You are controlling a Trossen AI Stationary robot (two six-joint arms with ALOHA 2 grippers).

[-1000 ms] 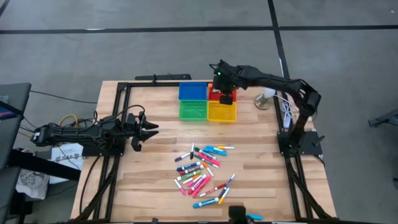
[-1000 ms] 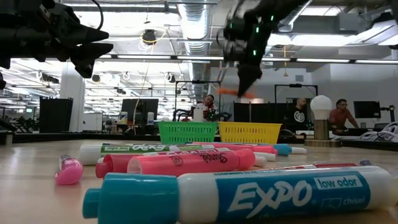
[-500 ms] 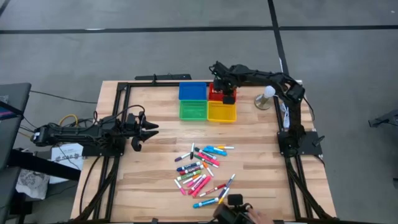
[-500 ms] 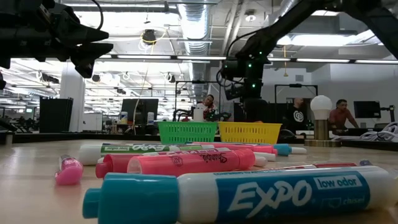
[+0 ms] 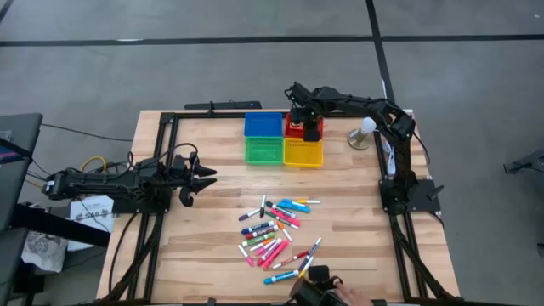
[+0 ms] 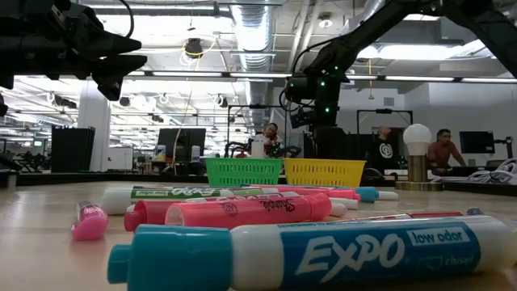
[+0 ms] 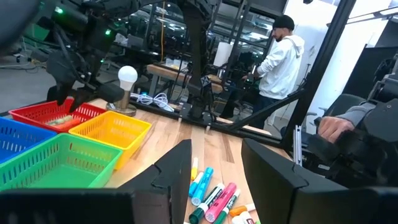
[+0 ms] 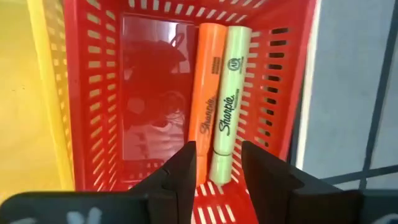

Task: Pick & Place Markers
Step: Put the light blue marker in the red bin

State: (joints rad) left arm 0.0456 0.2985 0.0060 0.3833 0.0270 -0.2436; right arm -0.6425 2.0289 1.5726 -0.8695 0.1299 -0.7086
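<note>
Several markers (image 5: 276, 229) with coloured caps lie in a loose pile on the wooden table's near middle. An orange marker (image 8: 205, 93) and a yellow-green marker (image 8: 229, 99) lie side by side on the floor of the red tray (image 8: 93, 93) at the far side. My right gripper (image 8: 217, 165) points steeply down over that tray (image 5: 291, 129). It is open, with its fingers standing apart above the two markers' ends and nothing between them. My left gripper (image 5: 204, 176) waits open and level at the table's left.
Blue (image 5: 263, 125), green (image 5: 263, 150) and yellow (image 5: 303, 153) trays stand packed against the red one. A white bulb-shaped lamp (image 5: 365, 132) stands right of the trays. A dark device (image 5: 316, 285) sits at the near edge. A black frame borders the table. People stand in the room beyond.
My right gripper has come down from above the trays into the red tray, tipping further downward. The orange marker that it carried in the air now lies on the tray's floor beside the yellow-green one, free of the fingers.
</note>
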